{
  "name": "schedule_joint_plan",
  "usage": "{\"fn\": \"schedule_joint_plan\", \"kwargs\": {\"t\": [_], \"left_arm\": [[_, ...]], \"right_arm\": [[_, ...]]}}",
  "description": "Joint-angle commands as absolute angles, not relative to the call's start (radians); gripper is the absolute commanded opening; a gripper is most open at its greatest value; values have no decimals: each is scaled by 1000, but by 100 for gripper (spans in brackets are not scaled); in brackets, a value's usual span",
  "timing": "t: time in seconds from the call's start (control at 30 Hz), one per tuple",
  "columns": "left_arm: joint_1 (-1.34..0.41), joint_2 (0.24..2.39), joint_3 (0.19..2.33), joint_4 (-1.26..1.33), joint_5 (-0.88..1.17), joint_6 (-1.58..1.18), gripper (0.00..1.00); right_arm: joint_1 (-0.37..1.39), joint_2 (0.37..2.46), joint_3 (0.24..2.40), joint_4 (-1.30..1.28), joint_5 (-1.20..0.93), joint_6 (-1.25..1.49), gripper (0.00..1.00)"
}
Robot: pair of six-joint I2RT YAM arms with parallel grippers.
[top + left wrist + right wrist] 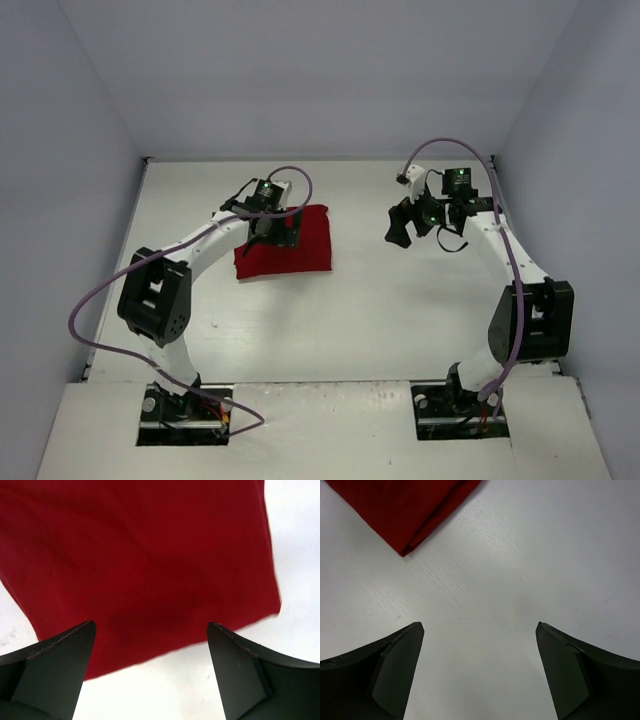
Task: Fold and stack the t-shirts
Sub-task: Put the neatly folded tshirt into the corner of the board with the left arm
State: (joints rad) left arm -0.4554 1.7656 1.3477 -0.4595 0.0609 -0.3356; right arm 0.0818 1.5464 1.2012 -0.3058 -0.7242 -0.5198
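Overhead view: a dark red cloth t-shirt, folded into a compact, roughly square pad, lies flat on the white worktop. The left tool hangs over the pad's upper left part, so the cloth sits directly beneath it. The right tool hangs over bare worktop, with the t-shirt well apart from it, off to its left. Left wrist view: the left tool's two black fingers stand wide apart with nothing between them. The t-shirt fills the space ahead of the fingertips. Its nearest edge runs slantwise between the two tips, with bare worktop on the tool's side of that edge. Right wrist view: the right tool's black fingers are also spread wide and grip nothing. Only one folded corner of the t-shirt shows, ahead and to the left of the tool, well clear of its fingertips, and bare worktop lies below it.
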Motion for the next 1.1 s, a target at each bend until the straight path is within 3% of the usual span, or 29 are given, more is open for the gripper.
{"fn": "schedule_joint_plan", "kwargs": {"t": [0.0,0.4,0.6,0.83,1.07], "left_arm": [[-462,1783,1455,-411,-45,-494,90],[-473,2004,1540,-466,-201,-647,90],[-337,2092,1569,-481,-186,-599,90],[-184,2109,1636,-536,-160,-296,90],[-73,2128,1700,-547,18,165,91]], "right_arm": [[84,1480,1197,-262,-757,-515,94],[80,1511,1190,-261,-744,-526,94],[76,1530,1201,-261,-737,-536,95],[74,1556,1216,-260,-741,-538,95],[75,1580,1231,-258,-762,-526,96]]}}
